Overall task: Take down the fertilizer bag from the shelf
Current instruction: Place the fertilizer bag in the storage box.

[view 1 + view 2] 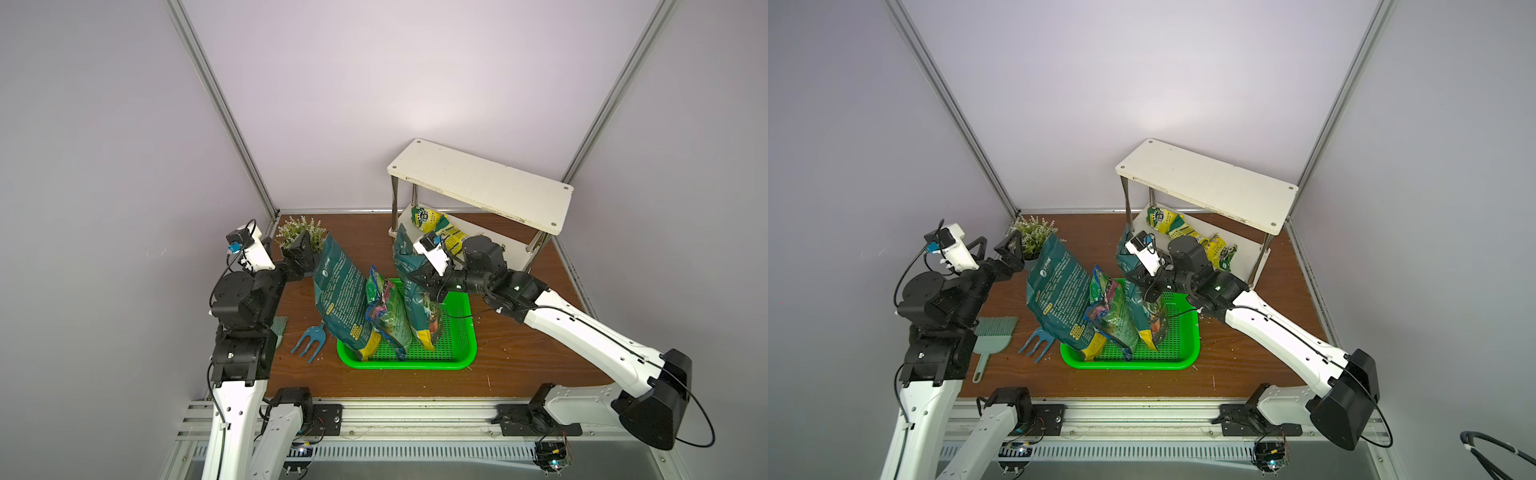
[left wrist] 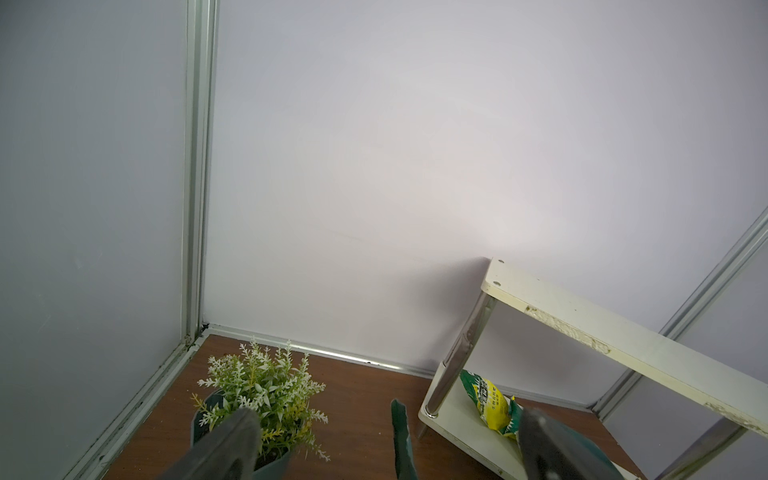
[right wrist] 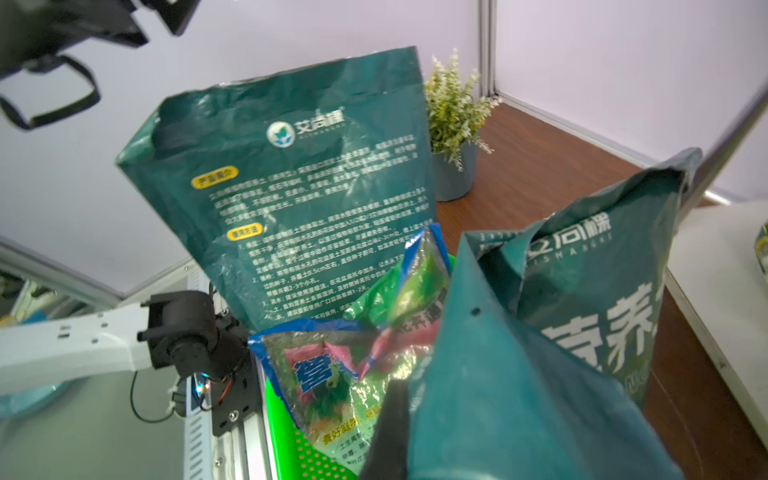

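A dark green fertilizer bag point(image 1: 422, 316) with white print stands in the right part of the green basket point(image 1: 415, 365). My right gripper point(image 1: 415, 275) is shut on its folded upper edge. In the right wrist view one dark finger point(image 3: 388, 436) presses the bag's fold point(image 3: 519, 374); the other finger is hidden behind it. The shelf point(image 1: 478, 183) stands at the back right, its top board bare. A yellow and green packet point(image 1: 432, 222) lies on its lower board. My left gripper point(image 1: 996, 249) is open and empty, raised by the potted plant point(image 1: 299, 230).
In the basket a larger dark green bag point(image 1: 340, 291) and a colourful clear bag point(image 1: 386, 316) lean to the left of the held one. A blue hand fork point(image 1: 307, 338) and a pale green dustpan point(image 1: 992, 336) lie left of the basket. Walls close in the back and both sides.
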Controlling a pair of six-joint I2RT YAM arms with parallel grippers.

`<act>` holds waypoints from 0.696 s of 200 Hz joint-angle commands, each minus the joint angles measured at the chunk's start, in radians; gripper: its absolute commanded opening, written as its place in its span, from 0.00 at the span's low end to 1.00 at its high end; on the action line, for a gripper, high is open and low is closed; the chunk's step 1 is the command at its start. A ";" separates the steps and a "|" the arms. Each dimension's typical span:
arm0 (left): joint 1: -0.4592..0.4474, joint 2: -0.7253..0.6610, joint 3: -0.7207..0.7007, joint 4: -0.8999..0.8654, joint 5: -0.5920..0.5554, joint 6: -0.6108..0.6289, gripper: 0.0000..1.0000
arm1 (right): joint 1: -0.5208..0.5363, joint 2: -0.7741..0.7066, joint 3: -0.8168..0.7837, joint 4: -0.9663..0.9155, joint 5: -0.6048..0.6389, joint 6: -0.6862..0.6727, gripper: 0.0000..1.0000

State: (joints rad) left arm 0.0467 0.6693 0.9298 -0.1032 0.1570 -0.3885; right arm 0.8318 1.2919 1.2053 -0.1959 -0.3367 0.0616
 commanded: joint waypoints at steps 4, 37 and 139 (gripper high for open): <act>0.018 -0.008 -0.008 0.030 0.016 -0.001 1.00 | 0.099 -0.085 -0.037 0.249 -0.005 -0.190 0.00; 0.019 -0.006 -0.009 0.032 0.021 -0.006 1.00 | 0.126 -0.168 -0.379 0.472 0.129 -0.176 0.00; 0.022 -0.011 -0.012 0.031 0.021 -0.004 1.00 | 0.127 -0.074 -0.493 0.616 0.227 -0.069 0.56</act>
State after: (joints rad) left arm 0.0494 0.6685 0.9298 -0.1001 0.1638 -0.3893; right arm 0.9630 1.1915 0.6926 0.4164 -0.2043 -0.0368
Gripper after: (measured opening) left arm 0.999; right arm 0.127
